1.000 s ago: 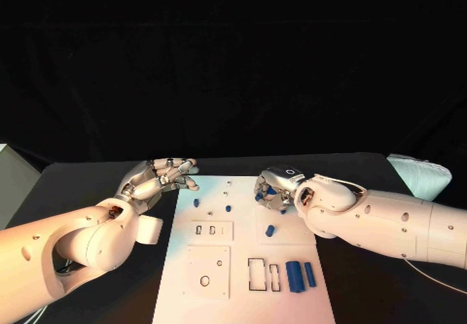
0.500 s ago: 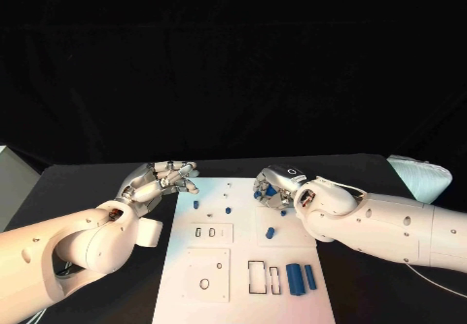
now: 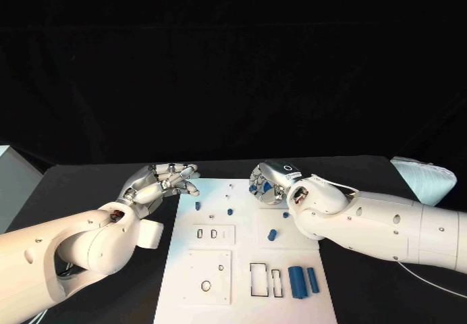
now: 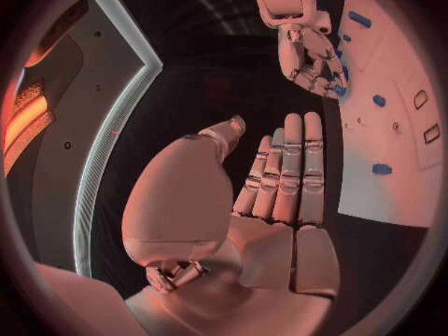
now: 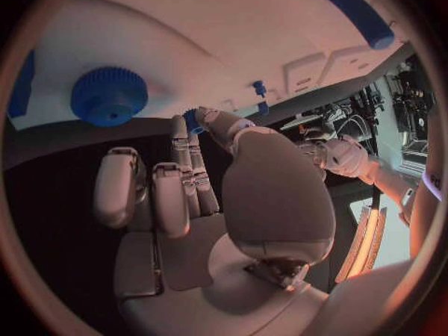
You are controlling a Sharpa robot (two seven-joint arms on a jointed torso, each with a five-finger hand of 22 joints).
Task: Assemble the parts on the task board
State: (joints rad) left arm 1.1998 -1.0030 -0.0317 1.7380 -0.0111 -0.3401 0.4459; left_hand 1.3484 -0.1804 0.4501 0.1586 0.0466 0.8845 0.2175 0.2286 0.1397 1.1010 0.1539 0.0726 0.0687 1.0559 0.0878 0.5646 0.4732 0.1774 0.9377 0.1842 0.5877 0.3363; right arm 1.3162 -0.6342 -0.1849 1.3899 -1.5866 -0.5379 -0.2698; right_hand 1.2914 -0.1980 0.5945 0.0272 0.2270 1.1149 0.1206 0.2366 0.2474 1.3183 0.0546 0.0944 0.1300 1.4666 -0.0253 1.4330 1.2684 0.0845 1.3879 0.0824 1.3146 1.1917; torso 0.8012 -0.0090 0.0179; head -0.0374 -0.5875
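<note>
Lifting a small blue part (image 3: 259, 191) pinched in its fingertips toward the far end of the task board (image 3: 243, 270), the right robot hand (image 3: 270, 182) nears placement, while the left robot hand (image 3: 160, 181) hovers empty, fingers loosely extended, over the table (image 3: 88, 189).

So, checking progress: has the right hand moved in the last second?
Yes. Holding a small blue part, the right hand has shifted toward the task board's far edge, away from the blue peg.
</note>
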